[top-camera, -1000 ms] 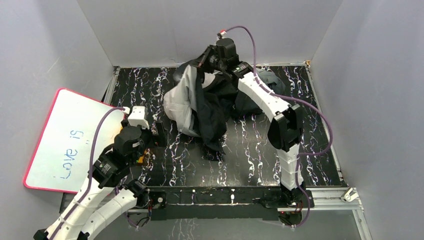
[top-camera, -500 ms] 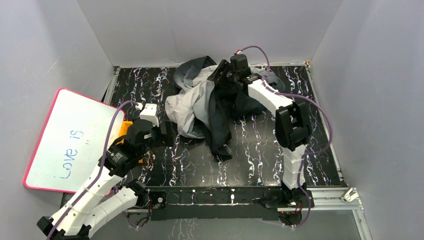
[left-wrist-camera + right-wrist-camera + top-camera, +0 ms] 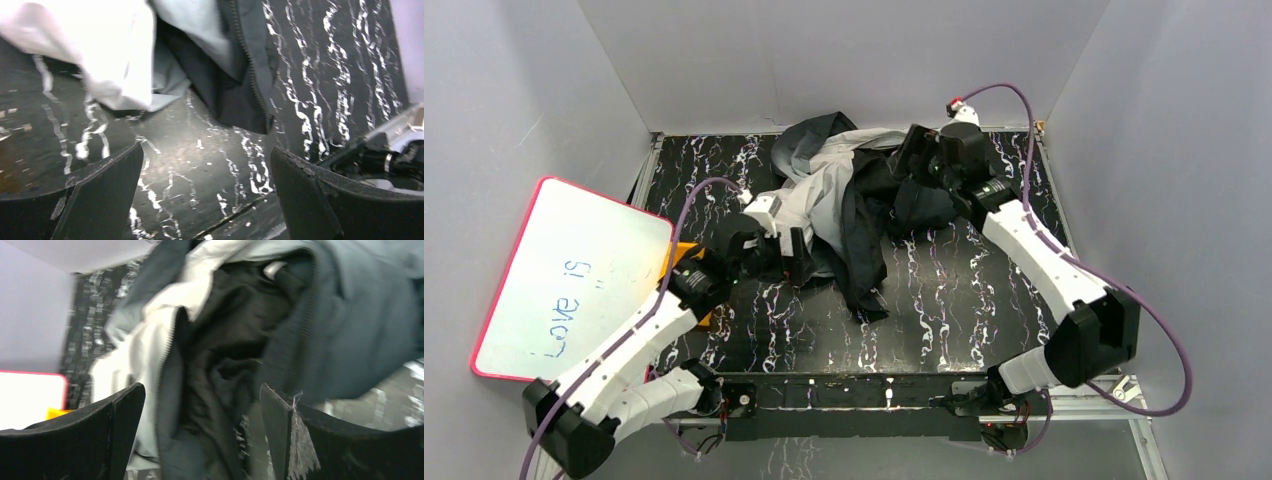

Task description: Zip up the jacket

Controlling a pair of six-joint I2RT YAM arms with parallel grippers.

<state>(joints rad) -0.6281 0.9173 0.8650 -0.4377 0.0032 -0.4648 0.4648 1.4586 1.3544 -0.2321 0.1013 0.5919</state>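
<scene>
The jacket point(image 3: 839, 205) lies crumpled in a heap at the back middle of the table, light grey on its left and dark on its right. My left gripper point(image 3: 792, 258) stands open at the heap's near-left edge, well above the table. In the left wrist view the gripper point(image 3: 205, 187) has bare table between its fingers, with a dark flap and its zipper teeth point(image 3: 248, 70) just ahead. My right gripper point(image 3: 910, 162) hangs open over the heap's right side. The right wrist view shows that gripper point(image 3: 200, 432) with nothing gripped, and a zipper edge point(image 3: 167, 352) and dark lining point(image 3: 235, 325) lie below it.
A white board with a pink rim point(image 3: 569, 280) leans off the table's left side. An orange object point(image 3: 680, 254) lies half hidden under my left arm. Grey walls close in the back and both sides. The black marbled table point(image 3: 964, 300) extends to the near right.
My right gripper opened and let go of the jacket, then swung right. The lifted jacket dropped into a lower heap. My left arm reached forward and right up to the jacket's edge.
</scene>
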